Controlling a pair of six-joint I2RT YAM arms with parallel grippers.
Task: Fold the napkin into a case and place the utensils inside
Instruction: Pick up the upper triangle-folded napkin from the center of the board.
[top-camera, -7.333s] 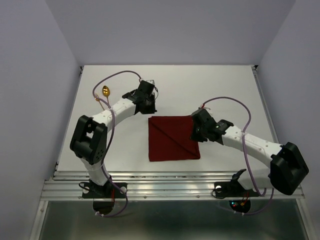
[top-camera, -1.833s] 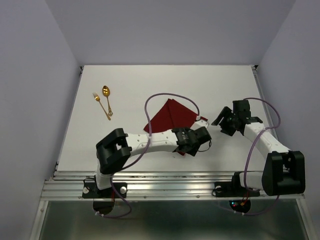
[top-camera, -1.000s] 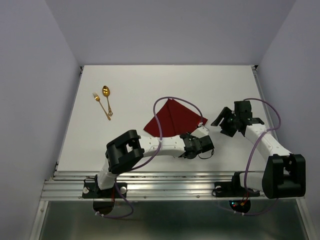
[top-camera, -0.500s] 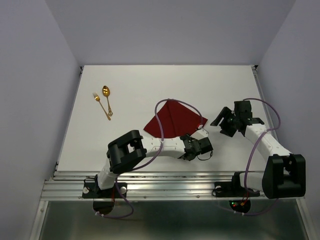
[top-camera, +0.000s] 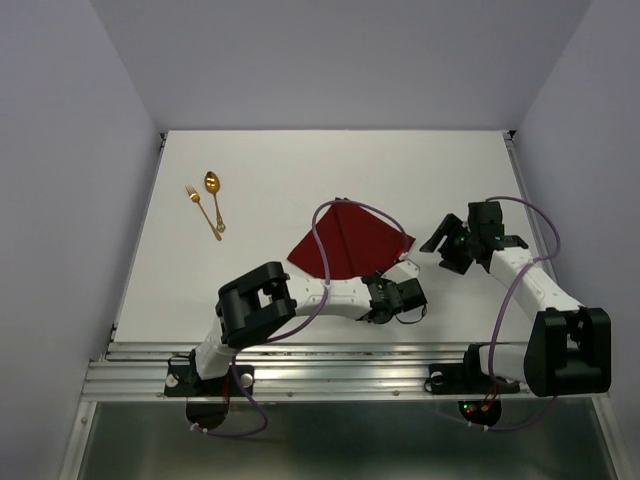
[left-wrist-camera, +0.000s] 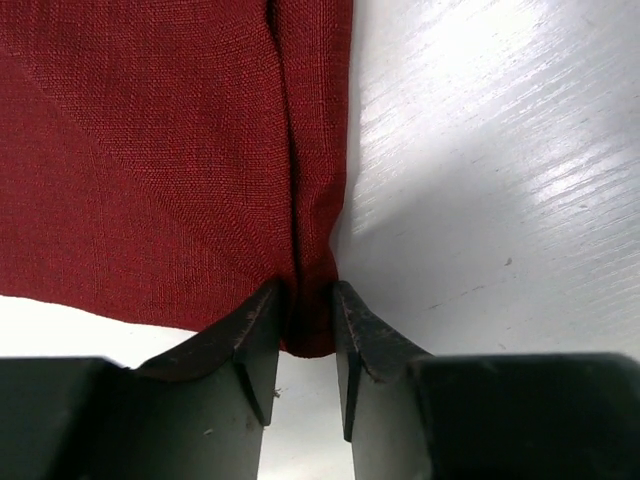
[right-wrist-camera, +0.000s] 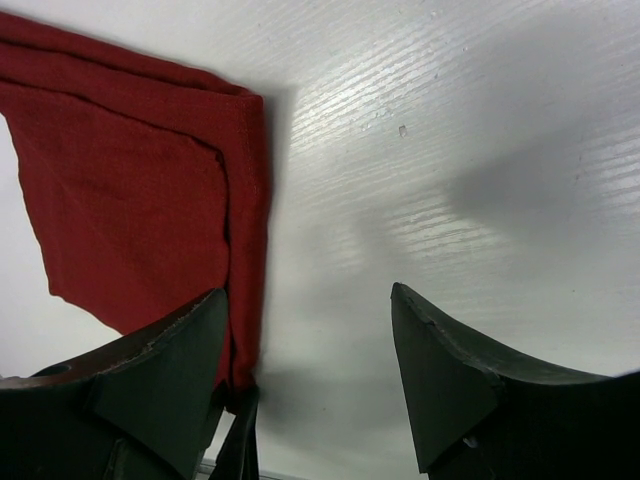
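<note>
The napkin lies folded into a rough maroon diamond right of the table's middle, its layers doubled along one edge. At the near corner of that edge the left gripper has hold of it. The two dark fingers sit close together with the cloth's folded ridge squeezed between them (the wrist view shows fabric touching both). The left arm reaches low across the near part of the table to get there. Off to the right, the right gripper hangs near the napkin's right corner, its jaws wide apart with nothing held between them. Well apart, at the far left, the gold spoon and fork lie side by side, handles pointing toward the near side.
</note>
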